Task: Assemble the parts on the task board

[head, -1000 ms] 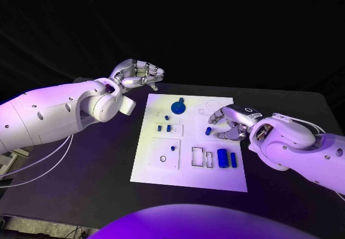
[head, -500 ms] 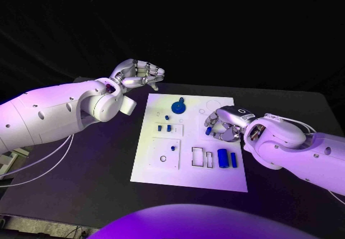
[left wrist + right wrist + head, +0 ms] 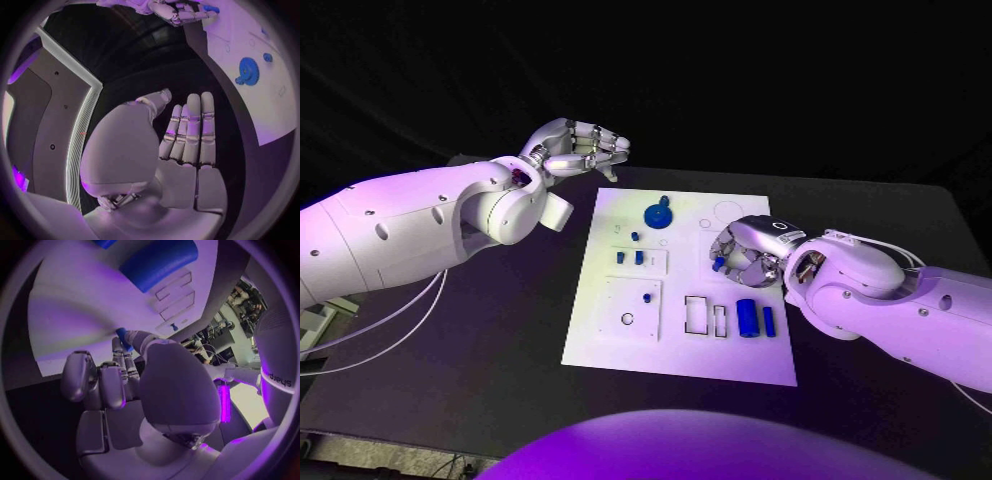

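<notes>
Over the task board (image 3: 678,345), right robot hand (image 3: 744,256) pinching a small blue part (image 3: 123,337); left robot hand (image 3: 577,148) curled, empty.

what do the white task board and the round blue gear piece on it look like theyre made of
White flat task board: looks like rigid matte plastic, possibly painted sheet; even white face, thin rectangular and round outlines, no glare.

Round blue gear piece: probably moulded or printed plastic; uniform saturated blue, crisp teeth showing in the left wrist view, no metallic shine. Neither material can be confirmed from looks alone.

Gear (image 3: 656,213) at the task board's (image 3: 678,360) far end, 2 cylinders (image 3: 754,318) at its near right.
</notes>
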Robot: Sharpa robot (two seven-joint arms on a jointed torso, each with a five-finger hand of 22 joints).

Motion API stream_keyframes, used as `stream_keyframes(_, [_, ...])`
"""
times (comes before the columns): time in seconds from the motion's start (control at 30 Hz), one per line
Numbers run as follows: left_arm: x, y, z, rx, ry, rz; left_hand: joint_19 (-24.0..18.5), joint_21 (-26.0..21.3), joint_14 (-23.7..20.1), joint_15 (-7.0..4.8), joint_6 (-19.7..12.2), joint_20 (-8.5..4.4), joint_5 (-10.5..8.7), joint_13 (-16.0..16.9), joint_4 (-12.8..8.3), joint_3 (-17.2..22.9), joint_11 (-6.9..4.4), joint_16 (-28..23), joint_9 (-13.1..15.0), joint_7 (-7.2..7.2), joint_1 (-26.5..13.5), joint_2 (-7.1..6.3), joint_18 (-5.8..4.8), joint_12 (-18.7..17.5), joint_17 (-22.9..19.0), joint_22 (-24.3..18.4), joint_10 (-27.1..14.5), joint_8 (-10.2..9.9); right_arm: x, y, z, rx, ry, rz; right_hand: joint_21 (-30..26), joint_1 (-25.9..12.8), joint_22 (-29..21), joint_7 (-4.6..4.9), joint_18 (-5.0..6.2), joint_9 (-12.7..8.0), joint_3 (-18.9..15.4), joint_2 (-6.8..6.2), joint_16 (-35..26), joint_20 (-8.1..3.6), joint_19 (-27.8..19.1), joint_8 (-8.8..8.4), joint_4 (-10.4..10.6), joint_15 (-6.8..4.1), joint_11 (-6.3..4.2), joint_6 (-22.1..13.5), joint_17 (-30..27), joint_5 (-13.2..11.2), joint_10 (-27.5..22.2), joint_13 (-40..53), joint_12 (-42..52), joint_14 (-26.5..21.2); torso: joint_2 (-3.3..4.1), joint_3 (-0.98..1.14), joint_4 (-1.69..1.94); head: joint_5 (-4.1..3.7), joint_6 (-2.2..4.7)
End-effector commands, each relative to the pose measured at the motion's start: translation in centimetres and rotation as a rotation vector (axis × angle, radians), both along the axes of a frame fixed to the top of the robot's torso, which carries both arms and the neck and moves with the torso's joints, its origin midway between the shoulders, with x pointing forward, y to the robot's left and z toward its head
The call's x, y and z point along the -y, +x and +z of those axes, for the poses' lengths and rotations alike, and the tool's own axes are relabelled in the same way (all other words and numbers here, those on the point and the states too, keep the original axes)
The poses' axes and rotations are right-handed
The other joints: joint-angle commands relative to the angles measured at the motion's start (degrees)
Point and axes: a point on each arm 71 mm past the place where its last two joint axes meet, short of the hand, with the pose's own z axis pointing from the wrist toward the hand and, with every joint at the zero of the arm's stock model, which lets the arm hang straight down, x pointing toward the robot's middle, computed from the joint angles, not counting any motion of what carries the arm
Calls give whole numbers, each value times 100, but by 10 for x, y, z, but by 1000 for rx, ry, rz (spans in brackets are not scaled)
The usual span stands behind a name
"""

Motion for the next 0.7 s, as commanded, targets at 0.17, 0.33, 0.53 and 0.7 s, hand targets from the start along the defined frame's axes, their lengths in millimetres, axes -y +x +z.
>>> stream_keyframes(0.17, [2, -1, 1, 5, -7, -18, -10, -19, -34, 0, -27, 25, 20, 3, -21, -2, 2, -21, -4, -7, 13, 32, 71, -16, -5, -5, -25, 2, -1, -1, -2, 20, 4, -12, 129, -104, 566, -24, -51, 94, 337, 147, 17, -29, 75, 167, -91, -79, -35, 155, 3, -16, 198, 32, -22, 108, -8, -5, -1, -8, 0])
stream_keyframes(0.33, [2, -1, 1, 4, -8, -19, -10, -19, -34, 0, -27, 25, 20, 3, -21, -2, 2, -21, -4, -7, 13, 32, 71, -16, -5, -5, -25, 2, -1, -1, 0, 37, 45, -38, 271, -235, 655, -80, -78, 270, 632, 242, -8, -75, 138, 405, -186, -131, -89, 276, -57, -19, 369, 71, 6, 106, -11, -8, 5, -13, 0])
stream_keyframes(0.53, [2, 0, 1, 3, -8, -20, -10, -23, -36, 1, -30, 27, 21, 5, -27, -4, 3, -21, -4, -6, 11, 43, 73, -7, -6, -8, -32, 6, 1, -4, 6, 62, 101, -64, 336, -343, 701, -99, -91, 424, 759, 226, -25, -97, 166, 561, -268, -149, -121, 244, -98, -27, 448, 103, 19, 105, -16, -10, 1, -14, 0])
stream_keyframes(0.7, [3, 0, 1, 3, -9, -19, -9, -22, -35, 1, -30, 26, 23, 6, -33, -2, 3, -20, -4, -6, 15, 50, 74, -3, -5, -8, -35, 7, 3, -9, 15, 88, 145, -70, 415, -399, 746, -103, -109, 524, 811, 194, -25, -108, 201, 659, -336, -159, -129, 219, -103, -32, 479, 124, 22, 109, -20, -7, -5, -27, 0])
